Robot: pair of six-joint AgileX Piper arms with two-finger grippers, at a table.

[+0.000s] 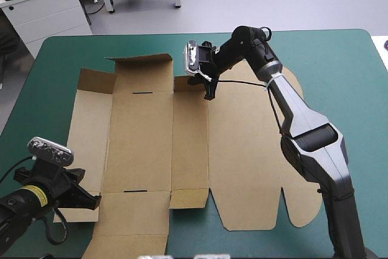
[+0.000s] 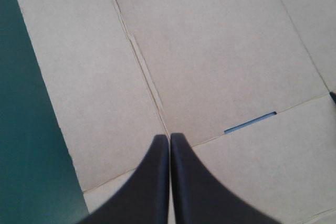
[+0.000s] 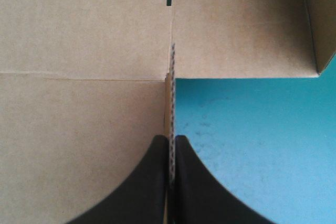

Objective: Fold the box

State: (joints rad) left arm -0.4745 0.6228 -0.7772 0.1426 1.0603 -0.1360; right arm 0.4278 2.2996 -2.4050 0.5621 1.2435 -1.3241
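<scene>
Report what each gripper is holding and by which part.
The right gripper pinches the box by a raised flap at its far edge. The left gripper, shut over the box, holds nothing visible.

Bright, even light, soft faint shadows across the box [image 1: 148, 144]

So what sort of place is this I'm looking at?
Probably a robot test bench or lab: a table with a teal-green cover, a cut brown box spread on it, the left gripper at its near corner, the right gripper shut on a far flap.
</scene>
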